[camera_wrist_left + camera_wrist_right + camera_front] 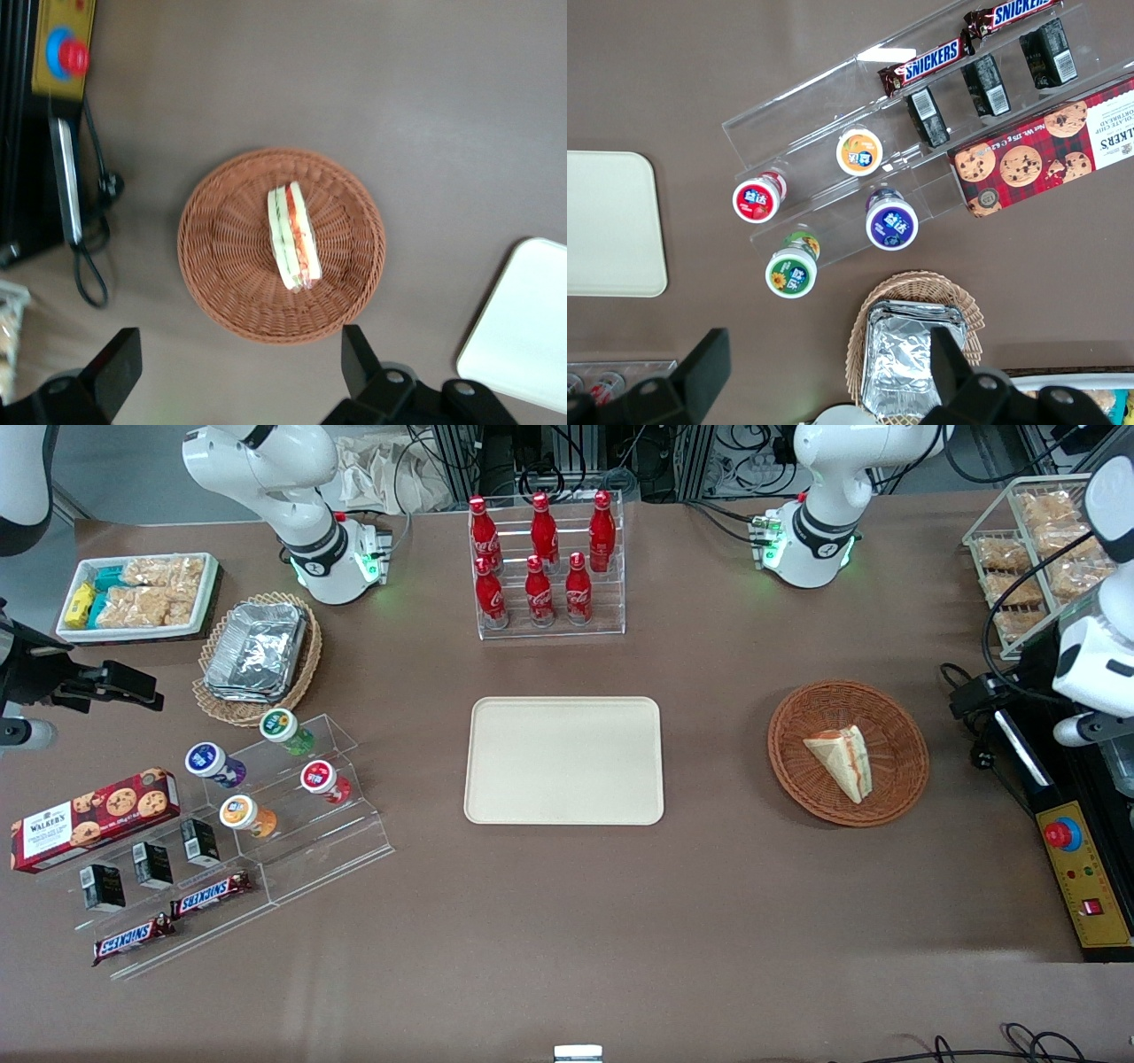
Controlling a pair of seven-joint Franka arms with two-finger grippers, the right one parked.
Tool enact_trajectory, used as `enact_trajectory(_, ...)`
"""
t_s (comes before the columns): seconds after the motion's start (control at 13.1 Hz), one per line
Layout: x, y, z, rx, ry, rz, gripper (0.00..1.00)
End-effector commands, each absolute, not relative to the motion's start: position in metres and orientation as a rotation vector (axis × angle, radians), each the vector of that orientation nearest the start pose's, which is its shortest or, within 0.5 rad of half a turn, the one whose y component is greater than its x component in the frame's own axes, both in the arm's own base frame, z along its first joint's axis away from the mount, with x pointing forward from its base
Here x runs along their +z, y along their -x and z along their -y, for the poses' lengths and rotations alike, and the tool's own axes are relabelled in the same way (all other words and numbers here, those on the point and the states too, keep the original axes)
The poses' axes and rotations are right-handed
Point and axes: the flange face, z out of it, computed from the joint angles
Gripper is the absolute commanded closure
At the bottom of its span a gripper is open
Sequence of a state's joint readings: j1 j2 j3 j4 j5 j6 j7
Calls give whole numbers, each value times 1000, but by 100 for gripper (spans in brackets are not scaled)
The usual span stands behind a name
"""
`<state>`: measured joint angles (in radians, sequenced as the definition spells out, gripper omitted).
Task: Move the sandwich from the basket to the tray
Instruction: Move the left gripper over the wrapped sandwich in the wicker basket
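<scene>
The sandwich [842, 762] is a pale bread wedge with an orange-red and green stripe. It lies in the round reddish-brown wicker basket [788, 726], toward the working arm's end of the table. The cream tray [563, 760] lies empty at the table's middle. The left wrist view shows the sandwich [292, 237], the basket [213, 266] and a corner of the tray [523, 328] from high above. My gripper [237, 363] is open and empty, well above the table just off the basket's rim. The front view shows the arm's white wrist [1094, 669] and black gripper.
A yellow box with a red stop button [1085, 877] and black cables [974, 691] lie beside the basket. A wire rack of bagged snacks [1028, 558] and a rack of red bottles [545, 567] stand farther back. Snack displays [283, 779] lie toward the parked arm's end.
</scene>
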<state>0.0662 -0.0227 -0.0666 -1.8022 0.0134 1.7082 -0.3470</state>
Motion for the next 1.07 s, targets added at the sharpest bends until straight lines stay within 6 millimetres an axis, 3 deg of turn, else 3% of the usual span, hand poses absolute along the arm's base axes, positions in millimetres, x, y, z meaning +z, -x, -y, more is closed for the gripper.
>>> enact_trajectory(0.0, 498, -524, 11, 52, 3024, 726, 0)
enact_trajectory(0.15, 458, -516, 11, 14, 2922, 1085, 0)
enact_trajectory(0.23, 435, -511, 13, 2, 2910, 1123, 0)
enact_trajectory(0.46, 399, -510, 19, 9, 2915, 1114, 0)
enact_trajectory(0.76, 367, -505, 34, 9, 2922, 1103, 0)
enact_trajectory(0.99, 342, -495, 35, 22, 2923, 1093, 0)
